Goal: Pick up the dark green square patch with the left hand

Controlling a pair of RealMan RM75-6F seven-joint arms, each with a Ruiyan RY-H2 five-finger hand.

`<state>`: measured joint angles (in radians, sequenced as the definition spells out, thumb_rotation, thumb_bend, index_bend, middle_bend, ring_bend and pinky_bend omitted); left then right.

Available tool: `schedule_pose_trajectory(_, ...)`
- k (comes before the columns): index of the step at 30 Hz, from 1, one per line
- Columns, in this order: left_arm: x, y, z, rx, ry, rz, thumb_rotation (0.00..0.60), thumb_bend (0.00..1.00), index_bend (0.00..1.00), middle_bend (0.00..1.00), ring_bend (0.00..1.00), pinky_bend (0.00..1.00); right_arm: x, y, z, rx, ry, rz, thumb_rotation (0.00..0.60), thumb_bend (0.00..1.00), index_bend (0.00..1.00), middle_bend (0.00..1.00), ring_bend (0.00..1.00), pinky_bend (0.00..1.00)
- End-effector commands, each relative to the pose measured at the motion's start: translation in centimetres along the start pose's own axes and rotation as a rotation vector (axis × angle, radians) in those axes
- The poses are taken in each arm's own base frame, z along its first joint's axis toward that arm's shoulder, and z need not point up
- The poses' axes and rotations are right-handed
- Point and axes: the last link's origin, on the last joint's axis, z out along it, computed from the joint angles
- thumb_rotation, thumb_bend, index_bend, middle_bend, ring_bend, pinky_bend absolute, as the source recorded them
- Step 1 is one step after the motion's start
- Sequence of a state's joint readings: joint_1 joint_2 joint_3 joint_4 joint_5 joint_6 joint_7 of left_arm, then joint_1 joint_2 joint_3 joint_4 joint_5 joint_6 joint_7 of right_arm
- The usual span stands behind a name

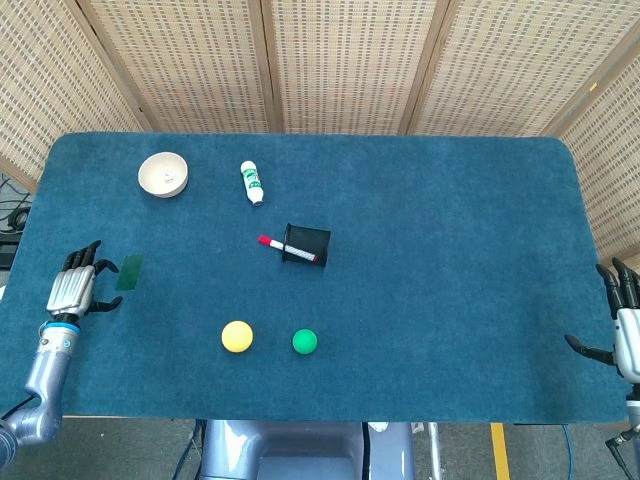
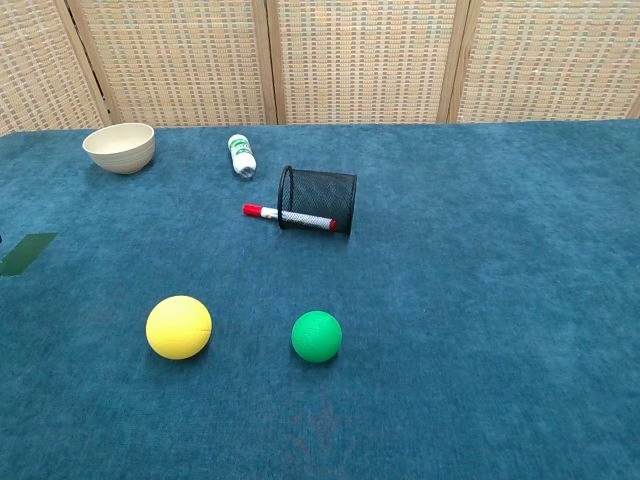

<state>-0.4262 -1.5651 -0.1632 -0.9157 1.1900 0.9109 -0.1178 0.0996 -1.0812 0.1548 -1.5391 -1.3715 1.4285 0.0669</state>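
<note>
The dark green square patch [image 1: 129, 271] lies flat on the blue table cloth near the left edge; in the chest view the patch [image 2: 27, 253] shows at the far left. My left hand [image 1: 74, 290] hovers just left of the patch with its fingers spread and nothing in them, fingertips a short way from the patch's left side. My right hand [image 1: 624, 325] hangs at the table's right edge, fingers apart and holding nothing. Neither hand shows clearly in the chest view.
A white bowl [image 1: 163, 174] and a small white bottle [image 1: 251, 182] lie at the back left. A black mesh cup [image 1: 306, 244] lies on its side with a red marker [image 1: 280, 246] at its mouth. A yellow ball [image 1: 237, 336] and green ball [image 1: 304, 341] sit near the front.
</note>
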Motion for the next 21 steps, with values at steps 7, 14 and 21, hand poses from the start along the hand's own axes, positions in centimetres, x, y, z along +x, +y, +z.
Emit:
schedule_pose_trajectory(7, 0.0, -0.2, 0.9, 0.017, 0.037, 0.005, 0.6, 0.23, 0.38, 0.0, 0.0, 0.0, -0.1, -0.1, 0.0, -0.001, 0.001, 0.0, 0.6, 0.0, 0.0, 0.0, 0.0, 0.0)
schedule_pose_trajectory(14, -0.6, -0.1, 1.2, 0.018, 0.038, 0.012, 0.6, 0.22, 0.38, 0.0, 0.0, 0.0, -0.2, -0.1, 0.0, -0.002, -0.002, -0.002, 0.6, 0.0, 0.0, 0.0, 0.0, 0.0)
schedule_pose_trajectory(21, -1.0, 0.3, 1.5, 0.012, 0.035, 0.021, 0.6, 0.23, 0.38, 0.0, 0.0, 0.0, -0.2, -0.1, 0.0, -0.005, -0.005, -0.002, 0.6, 0.0, 0.0, 0.0, 0.0, 0.0)
